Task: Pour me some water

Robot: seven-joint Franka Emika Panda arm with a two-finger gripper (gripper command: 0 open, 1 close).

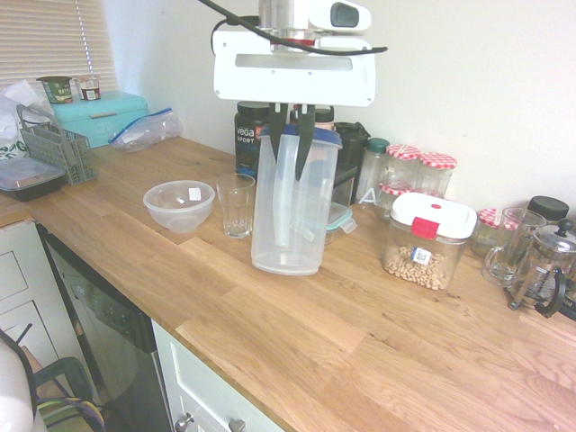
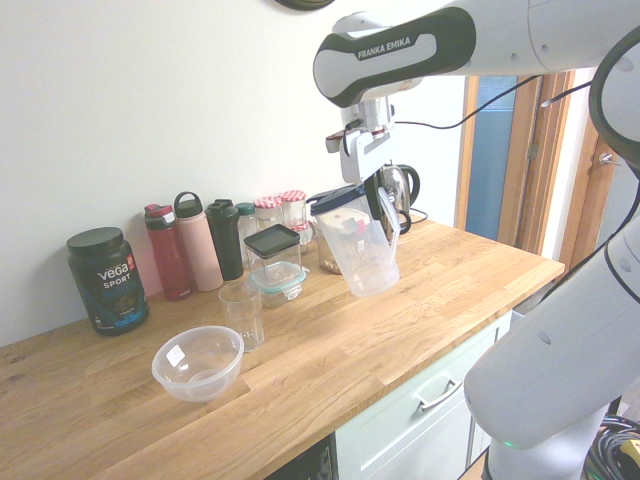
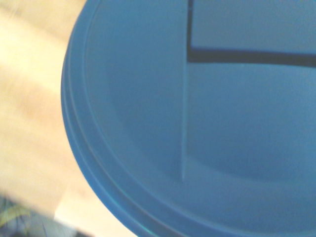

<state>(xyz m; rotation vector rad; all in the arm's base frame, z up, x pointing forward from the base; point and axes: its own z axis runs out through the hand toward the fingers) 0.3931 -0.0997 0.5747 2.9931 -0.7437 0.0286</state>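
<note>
Black-fingered, pinched the clear jug's [image 1: 292,238] handle [image 1: 284,211] between both fingers [image 1: 276,135]; in the first exterior view, had the glass [image 1: 236,209] at nine o'clock, bowl [image 1: 180,207] beyond.

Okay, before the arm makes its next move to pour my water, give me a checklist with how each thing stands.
1. End effector closed on the jug's handle: ok.
2. Dark blue lid on the jug: ok, though whether its pouring opening is clear, cannot tell.
3. Drinking glass upright on the counter: ok.
4. Jug's lidded top over the glass: not ok; the jug is nearly upright, and its top is still off to one side.
5. Water visible in the jug: cannot tell; the plastic is cloudy.
6. Jug's base lifted off the counter: cannot tell.
</note>
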